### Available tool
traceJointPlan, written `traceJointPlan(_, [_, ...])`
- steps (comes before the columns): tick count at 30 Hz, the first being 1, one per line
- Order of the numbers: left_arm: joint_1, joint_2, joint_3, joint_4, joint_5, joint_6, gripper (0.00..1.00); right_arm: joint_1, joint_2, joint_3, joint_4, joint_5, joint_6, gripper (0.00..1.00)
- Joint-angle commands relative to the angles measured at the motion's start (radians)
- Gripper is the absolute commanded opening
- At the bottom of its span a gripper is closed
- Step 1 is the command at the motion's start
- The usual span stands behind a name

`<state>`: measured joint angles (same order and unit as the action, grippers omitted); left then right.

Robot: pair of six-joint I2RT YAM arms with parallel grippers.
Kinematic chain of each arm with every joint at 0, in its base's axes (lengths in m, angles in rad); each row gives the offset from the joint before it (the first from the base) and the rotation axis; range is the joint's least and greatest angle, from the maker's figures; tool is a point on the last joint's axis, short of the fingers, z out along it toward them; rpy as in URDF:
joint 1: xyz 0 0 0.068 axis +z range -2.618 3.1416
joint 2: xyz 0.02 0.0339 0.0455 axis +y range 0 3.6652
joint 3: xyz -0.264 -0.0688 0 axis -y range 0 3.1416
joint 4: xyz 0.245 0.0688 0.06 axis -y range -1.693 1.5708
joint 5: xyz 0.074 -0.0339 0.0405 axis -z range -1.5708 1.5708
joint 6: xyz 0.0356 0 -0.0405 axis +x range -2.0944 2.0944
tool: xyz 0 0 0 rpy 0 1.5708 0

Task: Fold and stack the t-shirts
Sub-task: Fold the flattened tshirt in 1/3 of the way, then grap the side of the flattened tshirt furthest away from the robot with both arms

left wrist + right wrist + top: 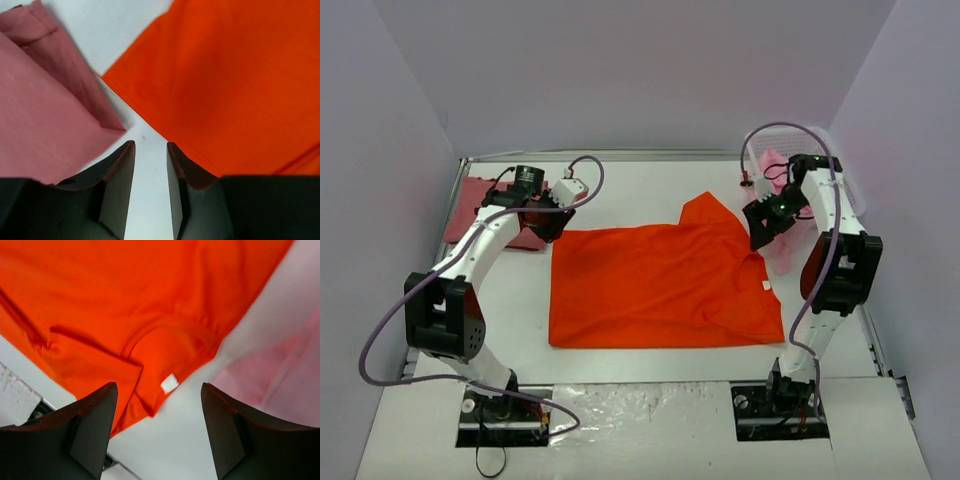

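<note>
Flat orange-red t-shirt [660, 285], rose-red t-shirt [462, 207] leftward

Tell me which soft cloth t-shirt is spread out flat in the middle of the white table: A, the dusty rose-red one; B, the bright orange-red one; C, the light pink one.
B: the bright orange-red t-shirt lies spread across the middle of the table, while the dusty rose-red t-shirt sits at the far left and the light pink t-shirt at the far right.
</note>
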<state>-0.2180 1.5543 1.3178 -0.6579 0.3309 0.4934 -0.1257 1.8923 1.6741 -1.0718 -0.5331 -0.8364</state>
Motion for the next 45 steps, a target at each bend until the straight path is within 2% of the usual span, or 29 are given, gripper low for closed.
traceJointPlan(1, [0.028, 0.135, 0.121, 0.075, 0.004, -0.053, 0.30, 0.049, 0.103, 0.120, -0.039, -0.047, 0.057, 0.64])
traceJointPlan(5, [0.052, 0.263, 0.199, 0.073, 0.023, -0.012, 0.30, 0.093, 0.229, 0.220, -0.040, -0.027, 0.076, 0.63])
traceJointPlan(9, [0.089, 0.368, 0.280, 0.031, 0.086, 0.027, 0.30, 0.116, 0.280, 0.268, -0.039, -0.037, 0.079, 0.62])
traceJointPlan(19, [0.172, 0.556, 0.472, -0.074, 0.180, 0.082, 0.33, 0.120, 0.304, 0.210, -0.014, -0.021, 0.071, 0.62])
traceJointPlan(23, [0.181, 0.604, 0.515, -0.117, 0.207, 0.105, 0.33, 0.147, 0.309, 0.173, 0.009, 0.005, 0.082, 0.61])
traceJointPlan(29, [0.190, 0.685, 0.613, -0.285, 0.290, 0.172, 0.33, 0.152, 0.324, 0.161, 0.019, 0.028, 0.088, 0.61])
traceJointPlan(41, [0.190, 0.754, 0.659, -0.333, 0.303, 0.192, 0.33, 0.159, 0.341, 0.134, 0.036, 0.064, 0.095, 0.61])
traceJointPlan(44, [0.190, 0.757, 0.659, -0.335, 0.309, 0.192, 0.23, 0.161, 0.347, 0.134, 0.042, 0.071, 0.097, 0.61])
traceJointPlan(45, [0.190, 0.757, 0.663, -0.335, 0.309, 0.189, 0.12, 0.161, 0.346, 0.136, 0.042, 0.070, 0.100, 0.61])
